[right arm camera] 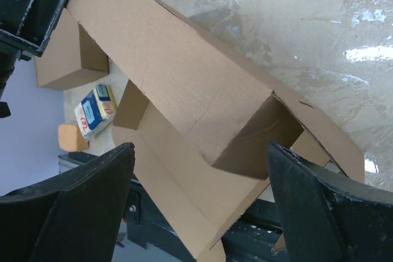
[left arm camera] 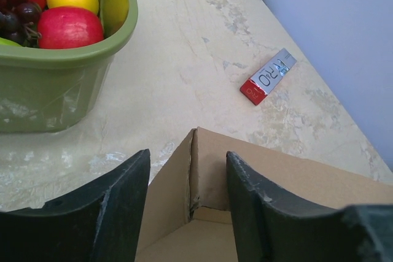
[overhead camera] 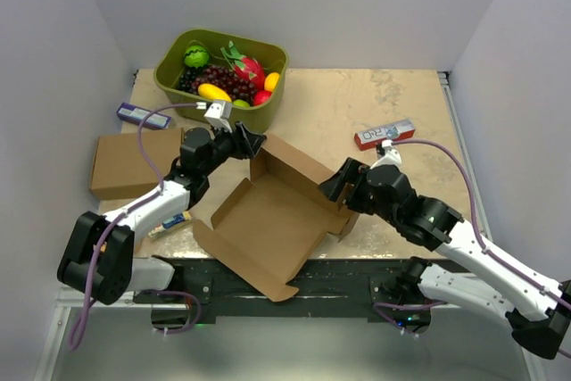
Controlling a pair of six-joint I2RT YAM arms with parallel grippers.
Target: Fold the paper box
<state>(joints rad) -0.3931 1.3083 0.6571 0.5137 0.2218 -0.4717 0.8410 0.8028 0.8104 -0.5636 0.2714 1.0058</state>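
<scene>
The paper box [overhead camera: 268,220] lies half-formed in the middle of the table, its far walls raised and its near flaps [overhead camera: 277,287] spread flat over the table's front edge. My left gripper [overhead camera: 252,142] hangs at the box's far left corner. In the left wrist view that corner [left arm camera: 193,170] stands between the two parted fingers of my left gripper [left arm camera: 187,161], with a gap on each side. My right gripper [overhead camera: 332,186] is at the box's right corner, wide open. In the right wrist view my right gripper [right arm camera: 199,148] frames the box's wall [right arm camera: 184,72] and a tucked side flap [right arm camera: 258,139] without touching them.
A green tub of fruit [overhead camera: 221,69] stands at the back left, close behind the left gripper. Another brown cardboard box [overhead camera: 134,165] lies at the left. A red and silver pack [overhead camera: 384,134] lies at the back right, a purple bar [overhead camera: 143,114] at the left, a small packet [overhead camera: 169,223] beside the left arm.
</scene>
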